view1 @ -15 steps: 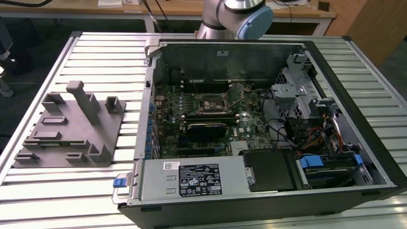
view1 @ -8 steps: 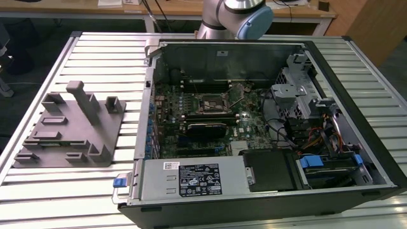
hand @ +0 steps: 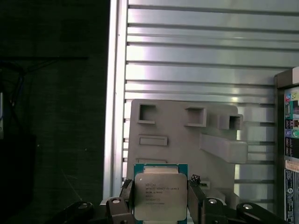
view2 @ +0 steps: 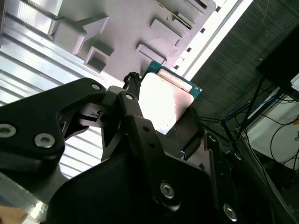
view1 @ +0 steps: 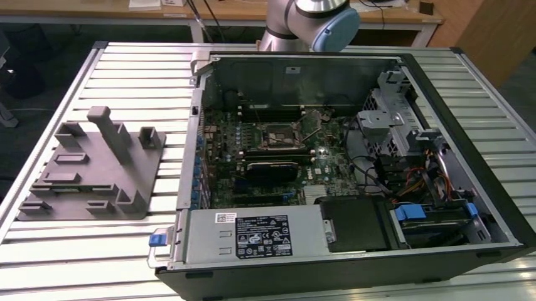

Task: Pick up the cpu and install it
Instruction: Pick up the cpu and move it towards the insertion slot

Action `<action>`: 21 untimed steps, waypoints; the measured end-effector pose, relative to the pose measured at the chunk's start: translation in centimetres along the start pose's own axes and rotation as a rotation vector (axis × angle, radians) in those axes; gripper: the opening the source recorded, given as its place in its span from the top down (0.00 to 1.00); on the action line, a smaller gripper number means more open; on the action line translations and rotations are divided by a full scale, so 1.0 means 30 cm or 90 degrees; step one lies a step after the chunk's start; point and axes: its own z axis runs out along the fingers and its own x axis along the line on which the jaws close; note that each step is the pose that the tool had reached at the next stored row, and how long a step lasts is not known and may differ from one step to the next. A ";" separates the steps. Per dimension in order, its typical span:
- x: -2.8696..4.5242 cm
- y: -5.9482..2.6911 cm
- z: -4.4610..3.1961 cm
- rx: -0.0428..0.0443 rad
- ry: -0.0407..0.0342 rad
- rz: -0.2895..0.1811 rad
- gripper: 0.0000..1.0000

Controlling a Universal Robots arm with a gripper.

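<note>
The claw is closed narrowly on the cpu, with one dark finger pressed against each of two opposite edges, as seen in both wrist views. The cpu is a flat square chip with a silver top and a green rim, its metal face turned toward the first wrist camera. Beyond it in the first wrist view lies the grey fixture block on the slatted metal counter, with a corner of the open computer case beside the block. In the exterior view the block sits on the exterior view's left. The black-framed socket lies well apart from it toward the exterior view's right, mid-motherboard inside the case, so the held chip appears to hang over the block, away from the socket
</note>
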 end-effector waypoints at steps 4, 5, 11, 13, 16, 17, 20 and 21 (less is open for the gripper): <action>0.000 0.001 -0.012 -0.0001 0.0000 0.000 0.45; 0.000 0.001 -0.015 -0.0001 0.0000 0.000 0.45; -0.001 0.001 -0.031 -0.0002 0.0000 0.000 0.45; -0.002 0.002 -0.036 -0.0002 0.0000 0.000 0.45; -0.002 0.002 -0.044 -0.0002 0.0000 0.000 0.45; -0.002 0.002 -0.047 -0.0002 0.0000 0.000 0.45; -0.002 0.003 -0.055 -0.0002 0.0000 0.000 0.45; -0.002 0.003 -0.057 -0.0002 0.0000 0.000 0.45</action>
